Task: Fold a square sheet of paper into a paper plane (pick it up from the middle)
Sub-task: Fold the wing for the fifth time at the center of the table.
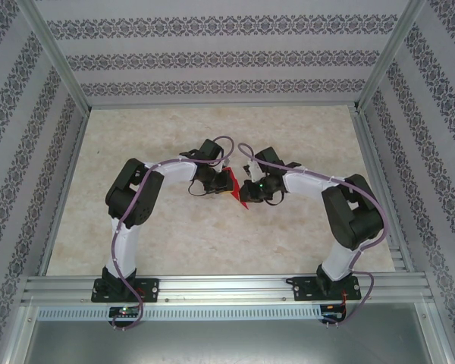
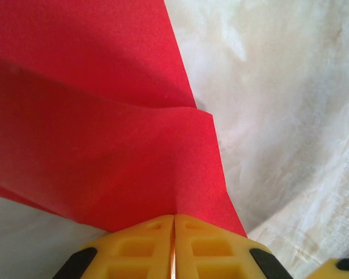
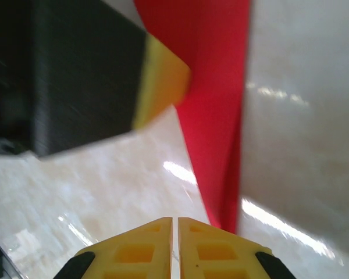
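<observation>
Left hand (image 2: 173,217) pinches the folded red paper (image 2: 99,145) by its edge; right hand (image 3: 174,221), closed, sits just beside its tip.

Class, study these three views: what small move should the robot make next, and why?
Probably open the right gripper and ease it toward the lower tip of the folded red paper. Its jaws are shut on nothing, with the paper hanging just beside them, while the left gripper alone pinches the paper's edge in shut jaws.

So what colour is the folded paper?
The paper is bright red, clearest in the left wrist view.
</observation>
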Action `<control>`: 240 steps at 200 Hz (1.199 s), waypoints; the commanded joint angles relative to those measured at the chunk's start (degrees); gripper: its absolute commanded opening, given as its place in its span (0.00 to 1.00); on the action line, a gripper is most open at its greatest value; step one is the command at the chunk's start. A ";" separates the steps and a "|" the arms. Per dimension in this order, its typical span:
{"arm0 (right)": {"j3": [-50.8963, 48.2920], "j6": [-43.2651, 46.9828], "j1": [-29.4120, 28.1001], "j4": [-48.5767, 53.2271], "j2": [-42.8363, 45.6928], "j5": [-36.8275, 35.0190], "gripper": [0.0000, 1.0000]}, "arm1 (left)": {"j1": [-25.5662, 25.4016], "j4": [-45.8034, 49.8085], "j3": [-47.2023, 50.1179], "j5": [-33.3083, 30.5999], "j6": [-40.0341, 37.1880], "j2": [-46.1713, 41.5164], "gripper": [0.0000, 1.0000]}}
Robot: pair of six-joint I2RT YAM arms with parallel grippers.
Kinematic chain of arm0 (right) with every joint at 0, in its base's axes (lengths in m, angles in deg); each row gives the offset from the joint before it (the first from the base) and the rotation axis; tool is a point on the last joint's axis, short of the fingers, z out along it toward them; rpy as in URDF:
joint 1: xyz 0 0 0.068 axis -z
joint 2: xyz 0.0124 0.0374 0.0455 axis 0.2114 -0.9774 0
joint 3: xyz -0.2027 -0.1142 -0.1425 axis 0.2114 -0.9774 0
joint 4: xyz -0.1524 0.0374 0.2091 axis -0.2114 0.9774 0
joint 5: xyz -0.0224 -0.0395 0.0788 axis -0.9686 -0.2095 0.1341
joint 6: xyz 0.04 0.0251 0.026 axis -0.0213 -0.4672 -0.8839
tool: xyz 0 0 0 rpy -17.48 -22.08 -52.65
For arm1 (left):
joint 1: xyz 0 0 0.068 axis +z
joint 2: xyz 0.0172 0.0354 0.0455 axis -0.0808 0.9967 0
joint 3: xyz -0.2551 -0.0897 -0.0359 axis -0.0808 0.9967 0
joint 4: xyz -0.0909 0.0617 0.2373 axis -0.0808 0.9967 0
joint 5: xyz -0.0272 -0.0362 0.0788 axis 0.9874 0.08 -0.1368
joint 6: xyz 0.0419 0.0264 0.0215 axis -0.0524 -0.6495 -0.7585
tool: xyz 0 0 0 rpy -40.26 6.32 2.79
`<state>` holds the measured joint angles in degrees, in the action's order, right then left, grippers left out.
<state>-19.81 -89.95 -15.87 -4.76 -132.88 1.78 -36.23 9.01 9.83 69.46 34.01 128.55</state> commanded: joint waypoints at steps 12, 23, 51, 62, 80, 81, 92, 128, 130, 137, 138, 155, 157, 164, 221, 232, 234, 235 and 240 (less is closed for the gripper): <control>3.80 -2.41 -0.87 -3.09 -4.85 -0.86 0.10 | -0.05 5.91 1.38 -8.52 -1.18 4.81 0.12; 4.18 -2.43 -0.84 -3.08 -5.68 -1.23 0.09 | -0.04 5.96 1.44 -8.52 -1.18 4.69 0.11; 4.37 -2.25 -0.59 -2.51 -7.33 -1.91 0.09 | -0.05 5.87 1.44 -8.45 -1.00 4.61 0.11; 4.37 -2.04 -0.62 -2.08 -7.94 -2.12 0.09 | -0.07 5.87 1.44 -8.48 -0.96 4.69 0.11; 3.44 -1.51 -0.53 -1.34 -8.23 -2.58 0.09 | -0.11 6.13 1.44 -8.69 -0.92 4.69 0.12; 3.37 -1.48 -0.56 -1.24 -8.23 -2.62 0.09 | -0.08 6.17 1.44 -8.77 -0.95 4.65 0.12; 2.65 -1.04 -0.44 -0.21 -8.17 -3.30 0.09 | -0.05 6.32 1.35 -9.07 -0.94 4.63 0.11; -0.71 0.94 0.11 3.00 -5.94 -4.26 0.08 | 0.02 7.40 0.96 -10.49 -0.89 5.00 0.11; -0.86 0.99 0.12 3.06 -5.70 -4.31 0.08 | -0.03 7.44 0.93 -10.52 -0.85 4.97 0.11; -1.67 1.30 0.36 3.58 -4.91 -4.34 0.08 | -0.04 7.47 0.93 -10.78 -0.85 5.08 0.11; -1.78 1.33 0.38 3.68 -4.81 -4.29 0.08 | -0.04 7.46 0.92 -10.79 -0.83 5.06 0.11; -3.41 1.90 0.56 4.97 -2.66 -4.15 0.08 | -0.03 7.64 0.76 -11.08 -0.83 5.22 0.11; -3.56 1.95 0.56 5.11 -2.40 -4.08 0.08 | 0.02 7.67 0.74 -11.09 -0.81 5.26 0.11; -4.16 2.13 0.55 5.71 -1.64 -3.99 0.09 | -0.04 7.67 0.70 -11.03 -0.87 5.31 0.11; -4.26 1.15 0.65 4.88 5.90 -4.04 0.09 | -0.13 7.33 0.56 -10.39 -0.98 5.48 0.11; -3.26 0.75 0.10 4.25 6.93 -3.99 0.09 | -0.11 7.27 0.57 -10.26 -0.93 5.45 0.11; -3.04 0.63 -0.01 4.16 6.92 -4.04 0.10 | -0.06 7.19 0.56 -10.14 -0.90 5.48 0.11; -2.90 0.60 -0.03 4.10 6.95 -4.00 0.09 | -0.05 7.14 0.56 -10.16 -0.90 5.44 0.11; -2.34 0.48 -0.29 3.90 6.85 -3.84 0.09 | -0.09 7.14 0.65 -10.09 -0.90 5.46 0.11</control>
<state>-24.77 -89.08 -15.37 -0.08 -128.73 -1.47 -36.31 10.61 8.70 68.96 34.03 128.96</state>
